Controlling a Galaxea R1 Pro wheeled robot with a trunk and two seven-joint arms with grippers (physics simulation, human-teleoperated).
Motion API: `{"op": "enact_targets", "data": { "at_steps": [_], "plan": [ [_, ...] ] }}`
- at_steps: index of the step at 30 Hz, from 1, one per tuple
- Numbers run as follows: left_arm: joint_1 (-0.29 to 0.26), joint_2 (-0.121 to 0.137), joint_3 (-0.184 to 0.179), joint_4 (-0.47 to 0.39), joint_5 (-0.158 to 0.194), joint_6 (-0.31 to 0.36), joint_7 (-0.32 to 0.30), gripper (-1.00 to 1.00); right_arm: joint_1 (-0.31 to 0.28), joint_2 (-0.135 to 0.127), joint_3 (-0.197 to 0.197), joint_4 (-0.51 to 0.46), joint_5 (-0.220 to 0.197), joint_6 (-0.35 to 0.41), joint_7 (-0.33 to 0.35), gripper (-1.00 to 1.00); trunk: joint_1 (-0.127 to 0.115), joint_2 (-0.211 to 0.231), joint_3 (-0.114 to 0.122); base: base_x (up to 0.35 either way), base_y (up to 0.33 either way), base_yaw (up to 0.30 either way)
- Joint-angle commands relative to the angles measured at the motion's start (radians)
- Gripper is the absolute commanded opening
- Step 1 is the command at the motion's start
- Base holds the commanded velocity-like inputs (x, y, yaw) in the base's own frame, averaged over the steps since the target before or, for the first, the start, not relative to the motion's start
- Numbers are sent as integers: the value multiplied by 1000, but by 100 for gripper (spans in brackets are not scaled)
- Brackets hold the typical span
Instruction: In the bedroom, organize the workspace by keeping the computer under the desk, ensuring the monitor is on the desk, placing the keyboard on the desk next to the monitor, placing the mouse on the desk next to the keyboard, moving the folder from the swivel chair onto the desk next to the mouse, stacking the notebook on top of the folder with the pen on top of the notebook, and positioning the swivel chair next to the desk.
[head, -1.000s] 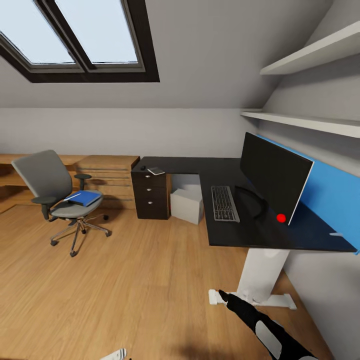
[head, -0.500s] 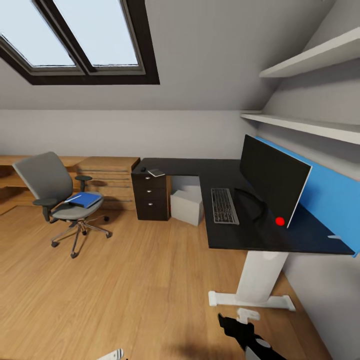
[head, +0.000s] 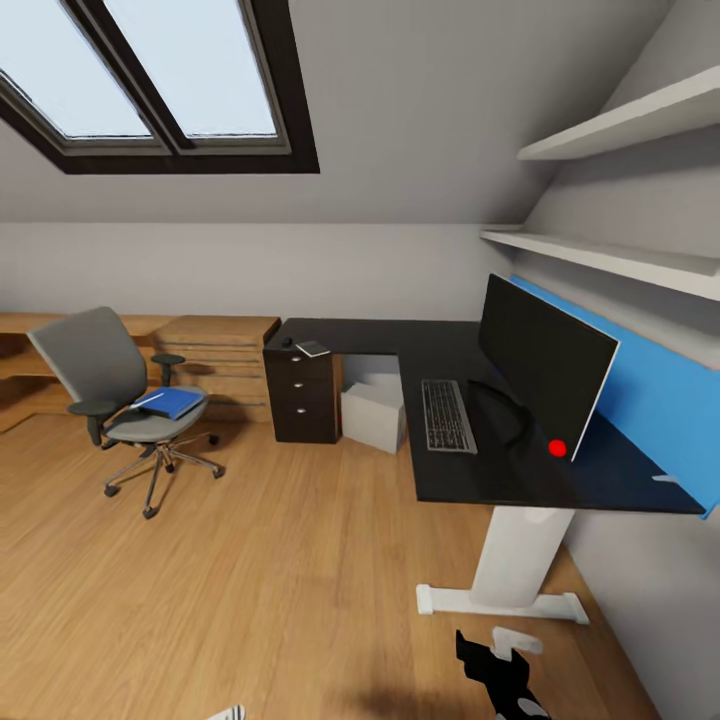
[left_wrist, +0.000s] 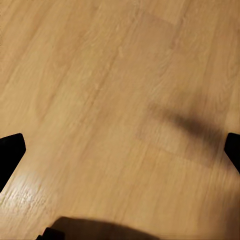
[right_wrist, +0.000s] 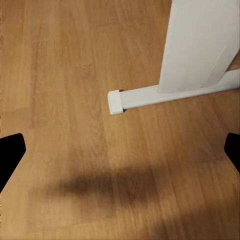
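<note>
Your right gripper (right_wrist: 120, 150) hangs with its jaws spread wide over the wood floor (right_wrist: 65, 100), near the white foot of the desk leg (right_wrist: 165, 92). Your left gripper (left_wrist: 120, 150) is likewise spread wide above bare floor. Ahead, the black desk (head: 450, 480) carries the monitor (head: 545, 375) with the keyboard (head: 447, 416) just in front of it. The notebook (head: 313, 348) lies over the drawer unit, the mouse (head: 287, 341) just beside it. The grey computer (head: 372, 415) stands under the desk. Well apart, the swivel chair (head: 95, 365) holds the blue folder (head: 172, 402) on its seat.
</note>
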Motion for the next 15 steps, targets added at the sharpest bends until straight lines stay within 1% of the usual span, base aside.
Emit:
{"op": "enact_targets", "data": {
  "at_steps": [1,5,6,8,9,15],
  "plan": [
    [-1,1,0,1,10,-3,-1,100,0,4,9,0,-3,-3,-8,100,-4,7,2,0,0,0],
    [-1,9,1,7,10,-3,-2,100,0,24,9,2,0,-13,-12,100,-19,35,15,0,0,0],
    [-1,17,2,16,10,-4,-3,100,0,31,9,3,1,-21,-13,100,-23,42,18,0,0,31],
    [-1,25,3,24,11,-6,-6,100,0,35,9,4,2,-31,-14,100,-31,56,24,0,0,86],
    [-1,28,3,28,12,-7,-7,100,0,37,9,5,2,-36,-15,100,-35,63,27,0,0,139],
    [-1,37,2,38,14,-10,-10,100,0,46,11,10,3,-53,-16,100,-35,63,27,0,0,210]
  ]
}}
